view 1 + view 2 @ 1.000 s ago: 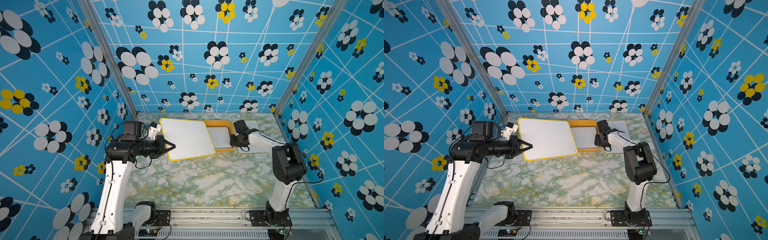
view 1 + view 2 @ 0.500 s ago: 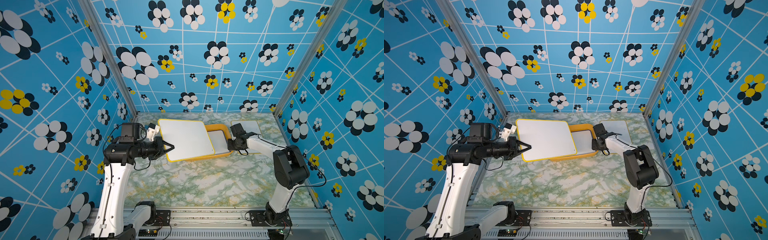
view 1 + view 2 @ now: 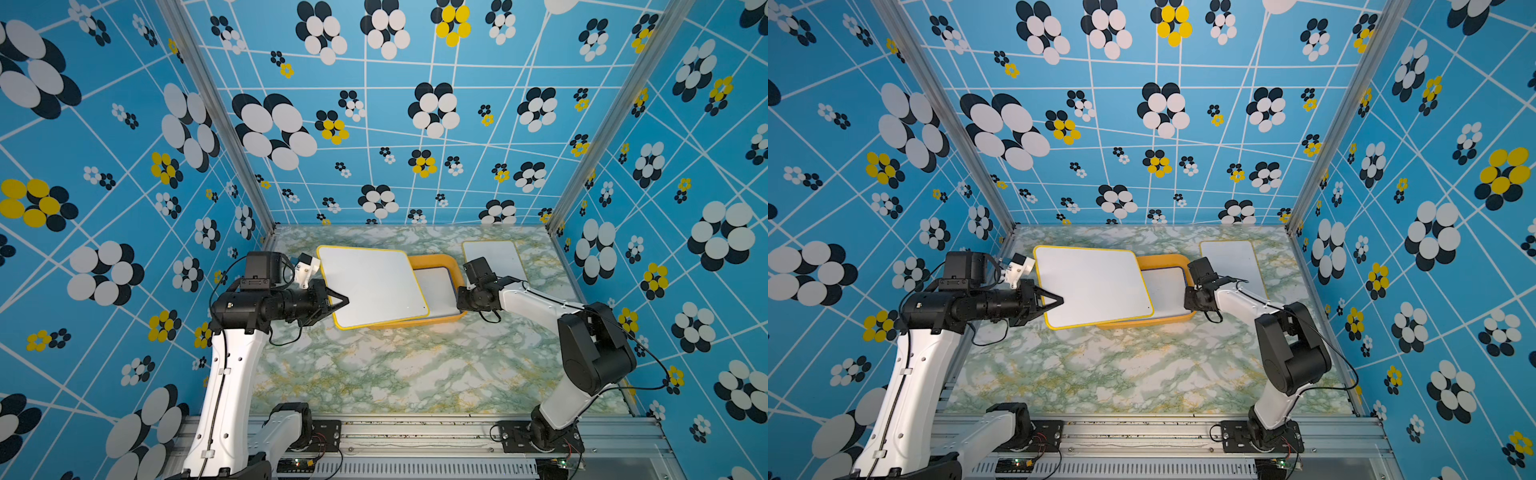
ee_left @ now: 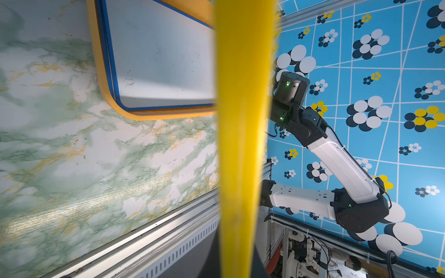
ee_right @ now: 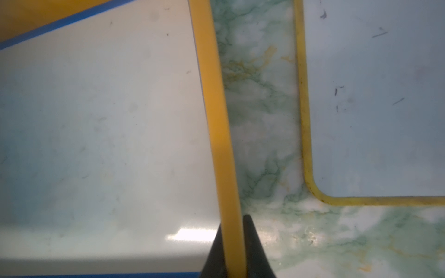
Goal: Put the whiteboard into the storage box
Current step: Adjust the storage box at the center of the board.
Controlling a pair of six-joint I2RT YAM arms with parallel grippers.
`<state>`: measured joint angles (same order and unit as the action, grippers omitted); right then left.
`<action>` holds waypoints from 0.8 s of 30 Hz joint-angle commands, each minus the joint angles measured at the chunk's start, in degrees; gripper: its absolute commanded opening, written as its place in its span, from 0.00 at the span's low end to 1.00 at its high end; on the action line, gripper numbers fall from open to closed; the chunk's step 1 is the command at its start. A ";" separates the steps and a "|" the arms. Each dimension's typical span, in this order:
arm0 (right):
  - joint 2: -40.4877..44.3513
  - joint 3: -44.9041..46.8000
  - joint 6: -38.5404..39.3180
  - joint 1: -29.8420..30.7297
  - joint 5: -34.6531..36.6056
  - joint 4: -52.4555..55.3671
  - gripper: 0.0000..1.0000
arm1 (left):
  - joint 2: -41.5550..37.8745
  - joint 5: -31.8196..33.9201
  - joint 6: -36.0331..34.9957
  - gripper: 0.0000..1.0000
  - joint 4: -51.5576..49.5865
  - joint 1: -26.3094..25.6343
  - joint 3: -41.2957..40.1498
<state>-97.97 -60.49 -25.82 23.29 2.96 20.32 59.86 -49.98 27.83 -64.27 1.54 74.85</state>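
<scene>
I'd call this roughly halfway. The left gripper (image 3: 343, 300) has its jaws clamped on the 9 o'clock edge of the yellow-framed whiteboard (image 3: 372, 286) and holds it above the storage box (image 3: 436, 261). The board is skewed against the box: its 3 o'clock part covers much of the box and the rest sticks out past the 9 o'clock side. I can't tell if it touches the rim. The right gripper (image 5: 234, 240) is pinching the box's rim on the 3 o'clock wall, steadying it by the look of it. A blue-framed whiteboard (image 3: 438, 293) already lies flat inside. A second yellow-framed board (image 3: 492, 259) lies on the marble table (image 3: 395, 374), near the box at about 2 to 3 o'clock, with nothing touching it. Left to do, I reckon: shift the held board toward 3 o'clock, square it up, lower it and let go.
</scene>
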 commanded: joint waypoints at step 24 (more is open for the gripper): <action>9.14 2.65 -2.83 1.54 -3.62 5.91 0.51 | 2.00 1.35 0.91 0.00 7.70 -5.01 -2.31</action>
<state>-90.63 -58.74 -28.84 24.36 -0.01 23.79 62.22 -46.98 28.58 -61.63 -2.79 71.72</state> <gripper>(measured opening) 0.494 0.076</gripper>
